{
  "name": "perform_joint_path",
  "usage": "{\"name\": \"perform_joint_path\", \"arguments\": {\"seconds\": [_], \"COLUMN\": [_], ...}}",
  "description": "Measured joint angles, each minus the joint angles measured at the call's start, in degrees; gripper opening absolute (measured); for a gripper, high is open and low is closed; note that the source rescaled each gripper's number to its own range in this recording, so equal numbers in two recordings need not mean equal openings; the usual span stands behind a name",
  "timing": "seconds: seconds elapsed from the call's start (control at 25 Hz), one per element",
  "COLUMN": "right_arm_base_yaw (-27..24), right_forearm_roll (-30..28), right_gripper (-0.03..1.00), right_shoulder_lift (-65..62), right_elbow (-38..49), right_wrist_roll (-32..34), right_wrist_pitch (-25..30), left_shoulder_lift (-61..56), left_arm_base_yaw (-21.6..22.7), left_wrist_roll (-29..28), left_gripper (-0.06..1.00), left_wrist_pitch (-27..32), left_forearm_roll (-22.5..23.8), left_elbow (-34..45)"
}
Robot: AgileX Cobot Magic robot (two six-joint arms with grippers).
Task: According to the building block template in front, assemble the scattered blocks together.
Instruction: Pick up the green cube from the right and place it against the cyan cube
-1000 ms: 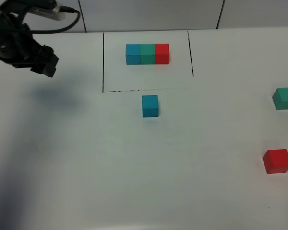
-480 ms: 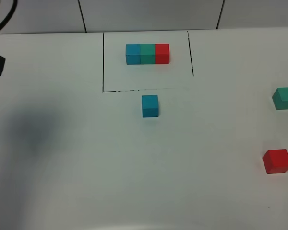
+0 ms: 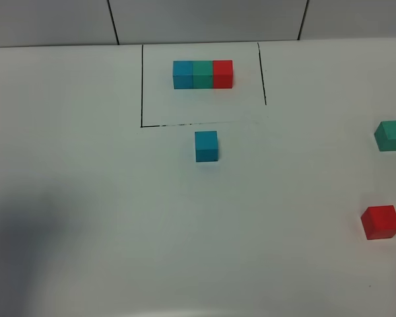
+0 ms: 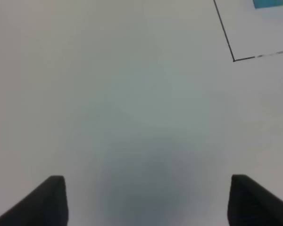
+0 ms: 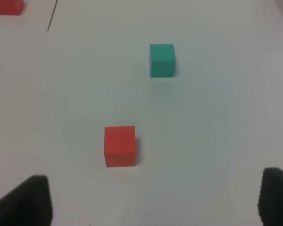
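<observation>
From high up, the template (image 3: 202, 74) sits inside its outline (image 3: 142, 99): blue, teal, red in a tight row. The blue block (image 3: 206, 146) lies just outside the outline's near edge. The teal block (image 3: 391, 135) and red block (image 3: 381, 222) lie well apart from it at the right edge of the table (image 3: 119, 218). Neither arm shows here, so both are judged to be held off to the sides.

At the left wrist, the left pincer (image 4: 147, 193) hangs above bare table with its jaws partly open and nothing between them. A corner of the outline (image 4: 233, 60) lies far ahead and to one side of it, with a sliver of the template (image 4: 272, 4) beyond.

At the right wrist, the right pincer (image 5: 155, 188) is spread wide and also empty, tilted down at the table. The red block (image 5: 120, 146) lies just ahead of its fingers, and the teal block (image 5: 162, 60) lies farther ahead, beyond the red.

As I judge it, the row has hardly begun. Teal comes next, so the right pincer must reach past the red block, straddle the teal one squarely and close.
</observation>
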Motion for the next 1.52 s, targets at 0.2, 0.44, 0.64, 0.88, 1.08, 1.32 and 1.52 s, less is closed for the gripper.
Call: {"name": "perform_joint_path", "arguments": {"seconds": [0.2,0.44,0.64,0.88,1.08,1.32,1.52], "right_arm_base_yaw": [0.00,0.00,0.00,0.00,0.00,0.00,0.00], "right_forearm_roll": [0.00,0.00,0.00,0.00,0.00,0.00,0.00], "right_gripper": [0.84,0.84,0.84,0.84,0.84,0.84,0.84], "right_shoulder_lift": [0.00,0.00,0.00,0.00,0.00,0.00,0.00], "right_elbow": [0.00,0.00,0.00,0.00,0.00,0.00,0.00], "right_wrist_roll": [0.00,0.00,0.00,0.05,0.05,0.00,0.00], "right_wrist_pitch": [0.00,0.00,0.00,0.00,0.00,0.00,0.00], "left_shoulder_lift": [-8.85,-17.76,-24.71,-33.41,-39.16,-43.64,-46.18], "left_arm_base_yaw": [0.00,0.00,0.00,0.00,0.00,0.00,0.00], "left_wrist_roll": [-0.17,-0.17,0.39,3.66,5.41,5.47,5.53], "left_gripper": [0.65,0.65,0.65,0.65,0.65,0.65,0.65], "left_wrist_pitch": [1.09,2.90,6.76,10.61,10.74,10.75,10.99], "left_forearm_roll": [-2.12,-4.19,-5.99,-10.31,-11.30,-12.18,-12.24], "left_elbow": [5.65,12.26,15.15,18.94,22.03,24.77,25.39]}}
